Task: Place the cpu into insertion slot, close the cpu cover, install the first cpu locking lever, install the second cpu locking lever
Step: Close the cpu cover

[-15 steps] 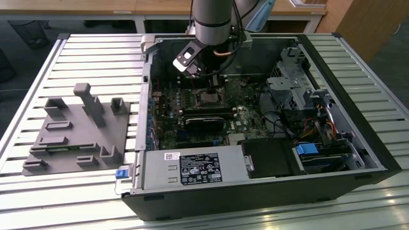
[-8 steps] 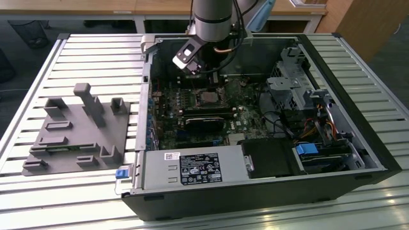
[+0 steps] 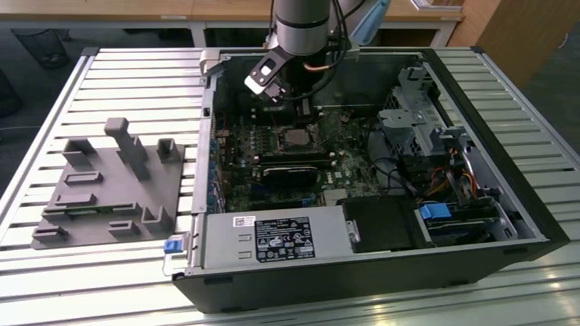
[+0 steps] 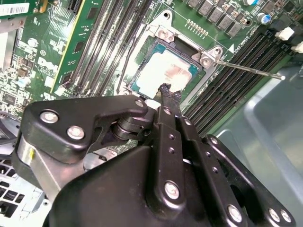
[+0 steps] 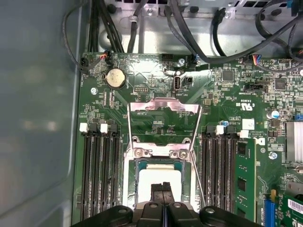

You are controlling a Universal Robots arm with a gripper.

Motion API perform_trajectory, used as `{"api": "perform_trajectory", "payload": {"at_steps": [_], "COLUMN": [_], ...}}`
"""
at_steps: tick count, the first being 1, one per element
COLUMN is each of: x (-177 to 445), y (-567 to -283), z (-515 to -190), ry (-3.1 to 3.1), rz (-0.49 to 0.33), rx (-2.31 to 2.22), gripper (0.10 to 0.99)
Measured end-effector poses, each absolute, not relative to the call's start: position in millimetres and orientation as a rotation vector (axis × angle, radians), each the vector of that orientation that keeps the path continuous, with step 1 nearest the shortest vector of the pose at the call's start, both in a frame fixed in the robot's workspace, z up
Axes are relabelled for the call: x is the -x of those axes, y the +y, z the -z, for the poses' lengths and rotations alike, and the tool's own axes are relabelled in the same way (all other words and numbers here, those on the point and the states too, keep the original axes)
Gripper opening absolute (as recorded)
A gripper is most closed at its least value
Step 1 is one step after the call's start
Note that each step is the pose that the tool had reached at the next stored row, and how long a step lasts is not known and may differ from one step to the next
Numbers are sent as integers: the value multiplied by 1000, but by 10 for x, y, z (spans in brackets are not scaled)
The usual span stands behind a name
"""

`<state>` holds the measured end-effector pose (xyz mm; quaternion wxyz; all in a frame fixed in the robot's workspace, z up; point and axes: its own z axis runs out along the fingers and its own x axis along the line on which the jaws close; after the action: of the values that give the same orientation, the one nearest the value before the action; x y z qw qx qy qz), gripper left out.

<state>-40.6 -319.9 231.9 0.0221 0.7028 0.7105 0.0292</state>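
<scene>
Inside the case (image 3: pixel 534 224), on the board (image 5: pixel 156 71), the cpu (image 5: pixel 151 177) already lies in the slot (image 4: pixel 180 47). The cover (image 5: pixel 163 105) is swung open, tilted up off the board, and both levers (image 5: pixel 129 137) (image 4: pixel 246 67) stand free.

The main risk, as I judge it, is a chip that is not fully seated. If one corner rides on the slot's rim, shutting the cover would press it crooked and could bend the contacts beneath. A sideways nudge from the gripper would cause the same trouble. The loose levers are a second hazard (one juts out over the memory slots (image 4: pixel 236 90)), since a finger passing low could catch one and spring it.

The gripper (image 5: pixel 163 186) is pressed together, its two tips meeting along a thin seam, and it holds nothing. In both wrist views the tips sit over the cpu's near edge. I cannot tell whether they rest on it or hang just above.
</scene>
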Motion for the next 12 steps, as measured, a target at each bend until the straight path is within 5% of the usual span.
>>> {"api": "perform_trajectory", "payload": {"at_steps": [12], "x": [407], "y": [-3227], "z": [-2325], "ry": [2201], "rz": [-90], "rx": [-2177], "gripper": [106]}}
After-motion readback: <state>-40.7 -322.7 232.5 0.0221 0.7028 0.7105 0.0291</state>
